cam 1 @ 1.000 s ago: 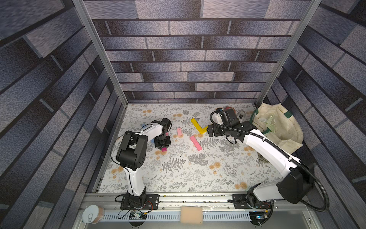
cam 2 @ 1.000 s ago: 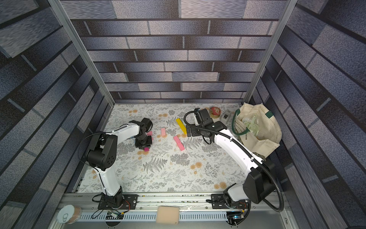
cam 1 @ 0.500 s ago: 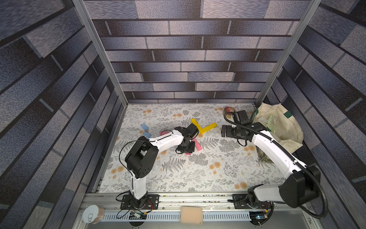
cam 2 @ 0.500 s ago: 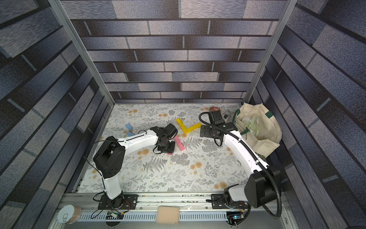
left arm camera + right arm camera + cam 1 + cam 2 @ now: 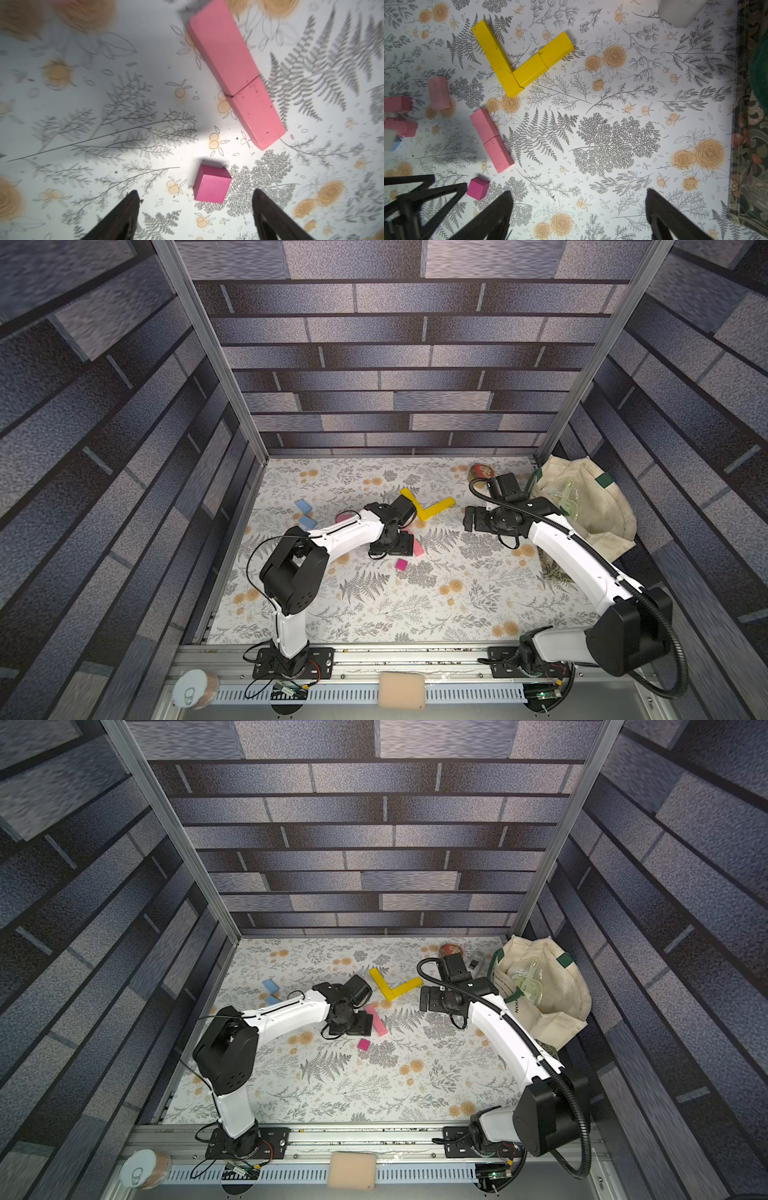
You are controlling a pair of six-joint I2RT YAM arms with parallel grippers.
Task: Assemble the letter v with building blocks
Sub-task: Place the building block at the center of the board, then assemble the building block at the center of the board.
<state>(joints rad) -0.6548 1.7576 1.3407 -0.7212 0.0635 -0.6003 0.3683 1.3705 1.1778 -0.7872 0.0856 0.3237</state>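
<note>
Two rows of yellow building blocks lie joined at one end in an angle on the flowered mat. Two light pink bricks lie end to end in a slanted line. A small magenta cube rests on the mat near their lower end. My left gripper hangs open over the cube, and neither finger touches it. My right gripper is open and empty, to the right of the yellow blocks.
Light blue blocks lie at the left. More pink bricks are beside my left arm. A cream tote bag, a round red tin and a small white box fill the back right corner.
My left gripper carried the magenta cube from the left to the pink bricks, then opened and let it go. My right gripper drew back to the right.
</note>
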